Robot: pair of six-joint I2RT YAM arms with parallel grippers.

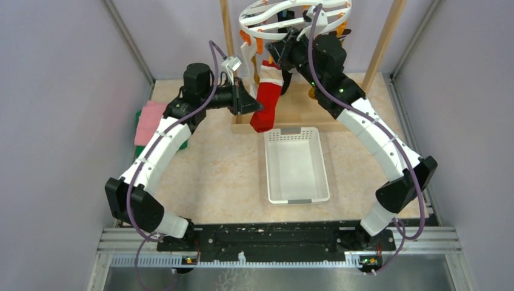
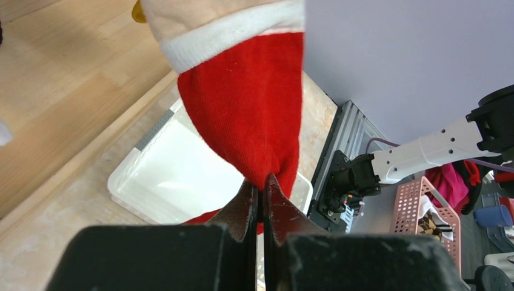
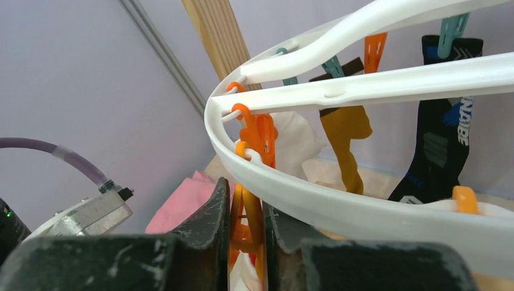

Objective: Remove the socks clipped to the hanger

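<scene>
A red sock with a white cuff (image 1: 267, 102) hangs from the white ring hanger (image 1: 267, 15) at the top centre. My left gripper (image 1: 257, 109) is shut on the red sock's lower part (image 2: 254, 115); its fingertips pinch the red cloth (image 2: 263, 185). My right gripper (image 1: 274, 56) is up under the hanger rim (image 3: 315, 194), shut on an orange clip (image 3: 247, 212) that holds the sock's cuff. A mustard sock (image 3: 345, 130), a black patterned sock (image 3: 439, 145) and a white sock (image 3: 297, 142) hang from other clips.
A white slotted basket (image 1: 297, 165) stands below the red sock on the table. Folded pink cloth (image 1: 148, 120) over green cloth lies at the left. Wooden frame posts (image 1: 388, 42) and base stand behind. Grey walls close both sides.
</scene>
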